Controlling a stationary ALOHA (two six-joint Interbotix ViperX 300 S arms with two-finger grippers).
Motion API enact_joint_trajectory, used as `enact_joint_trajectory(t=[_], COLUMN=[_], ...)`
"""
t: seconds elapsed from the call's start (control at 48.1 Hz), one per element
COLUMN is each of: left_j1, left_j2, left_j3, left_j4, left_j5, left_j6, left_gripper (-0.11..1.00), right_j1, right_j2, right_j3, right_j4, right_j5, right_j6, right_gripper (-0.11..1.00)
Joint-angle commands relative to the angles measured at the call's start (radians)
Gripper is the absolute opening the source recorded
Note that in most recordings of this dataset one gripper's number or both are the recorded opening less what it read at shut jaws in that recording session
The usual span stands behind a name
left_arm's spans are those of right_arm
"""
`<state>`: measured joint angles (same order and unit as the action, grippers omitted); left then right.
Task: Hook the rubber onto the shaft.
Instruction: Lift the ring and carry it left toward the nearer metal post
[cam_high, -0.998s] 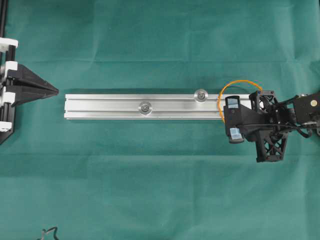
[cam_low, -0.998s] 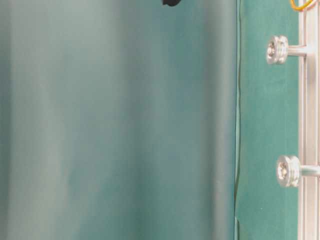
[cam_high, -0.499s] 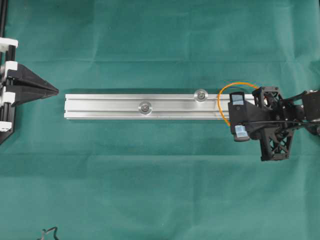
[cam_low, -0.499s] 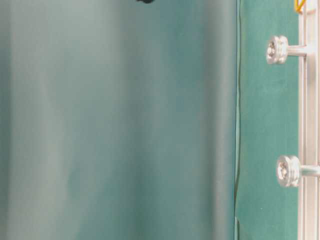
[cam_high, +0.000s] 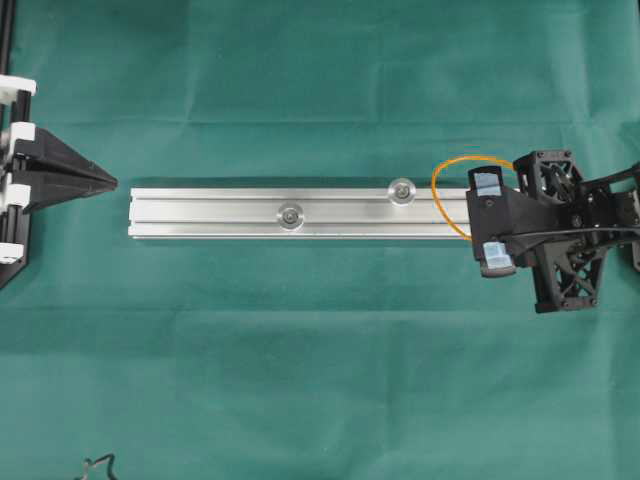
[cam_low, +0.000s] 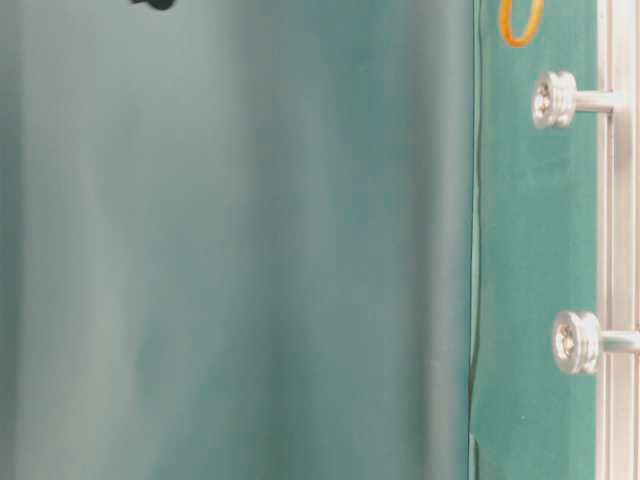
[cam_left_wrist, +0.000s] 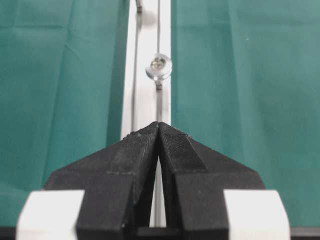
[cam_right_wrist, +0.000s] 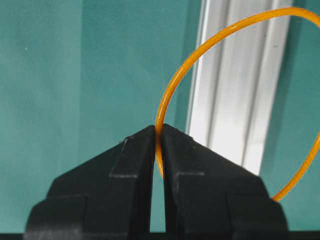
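Green cloth covers the whole table, faint fold creases running across it. Table-level view: a blurred grey-green drape fills most of the frame, soft vertical folds, a dark seam at its right edge. Black frame bar at the far left edge overhead. Small dark cable end bottom left. Light even, shadows soft.

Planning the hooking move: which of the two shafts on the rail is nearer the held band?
The right-hand shaft, on the rail's far edge, beside the rubber band.
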<state>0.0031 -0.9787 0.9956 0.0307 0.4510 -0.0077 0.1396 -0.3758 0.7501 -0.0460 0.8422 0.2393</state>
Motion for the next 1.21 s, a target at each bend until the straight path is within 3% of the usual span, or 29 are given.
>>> enact_joint_trajectory(t=[0.0,0.52,1.186], left_j1=[0.000,0.002,0.002], left_j2=[0.008,0.008,0.008], left_j3=[-0.032,-0.032,-0.032], left_j4=[0.003,0.003,0.002], left_j5=[-0.009,-0.009,-0.009], left_j6=[0.000,0.000,0.002], left_gripper=[0.00,0.00,0.00], right_j1=[0.002,0.002,0.000], right_j2=[-0.020,-0.025,0.018], right_j3=[-0.049,-0.118,-0.163], right_j4=[-0.015,-0.038,-0.052], right_j5=[0.038,0.120,0.117], right_j6=[0.002,0.000,-0.002], right_gripper=[0.07,0.07,0.07])
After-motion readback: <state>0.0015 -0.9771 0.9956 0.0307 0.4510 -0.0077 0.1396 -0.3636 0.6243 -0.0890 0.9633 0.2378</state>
